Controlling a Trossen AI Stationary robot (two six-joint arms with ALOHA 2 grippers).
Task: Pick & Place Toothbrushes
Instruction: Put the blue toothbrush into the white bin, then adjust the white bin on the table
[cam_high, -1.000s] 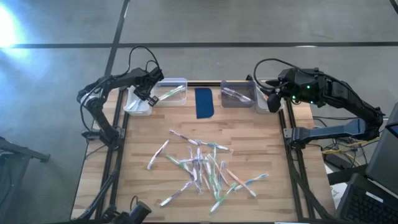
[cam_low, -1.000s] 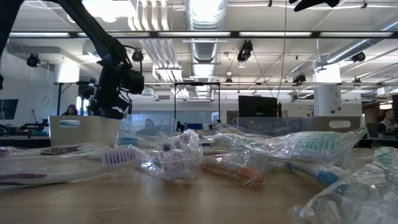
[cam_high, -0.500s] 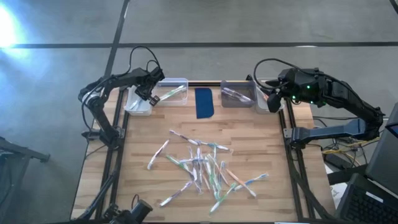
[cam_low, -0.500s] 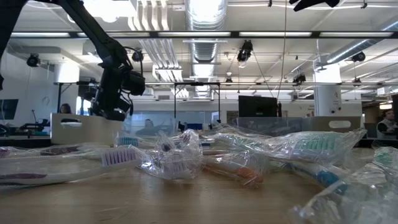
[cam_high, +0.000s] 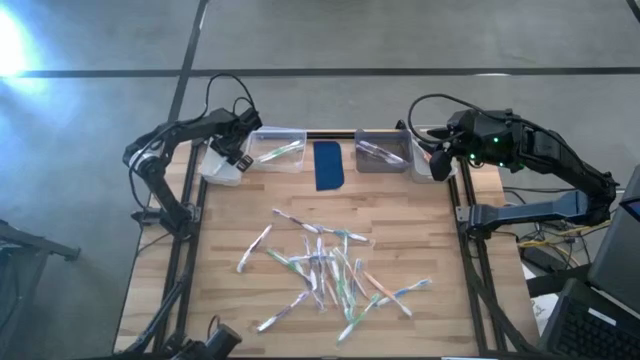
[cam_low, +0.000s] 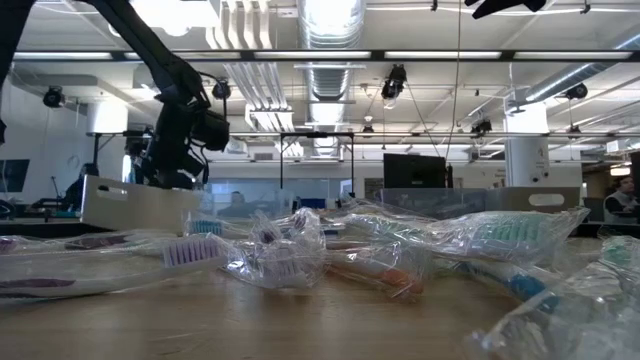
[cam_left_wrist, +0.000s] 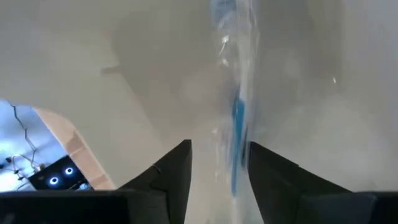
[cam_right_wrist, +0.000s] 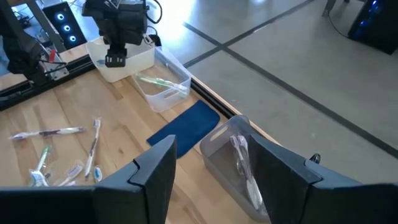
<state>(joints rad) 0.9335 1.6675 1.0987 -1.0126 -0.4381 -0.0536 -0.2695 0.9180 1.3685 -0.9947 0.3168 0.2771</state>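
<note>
Several wrapped toothbrushes lie scattered over the middle of the wooden table. My left gripper hangs open over the white bin at the table's far left corner, pointing steeply down into it. In the left wrist view a wrapped toothbrush with blue on it shows blurred between and beyond the open fingers, against the bin's white inside. My right gripper stands open and holds nothing, high above the far right corner. My left gripper: the blurred toothbrush's near end runs close past one finger. I cannot tell whether it touches that finger.
Along the far edge stand a clear bin with one toothbrush in it, a dark blue pad, a grey bin holding a toothbrush, and a second white bin. Bare wood lies left and right of the pile.
In the low view the white bin under my left gripper has shifted: its top edge, level a second ago, now stands aslant with its left end higher. My left gripper stays over that bin.
</note>
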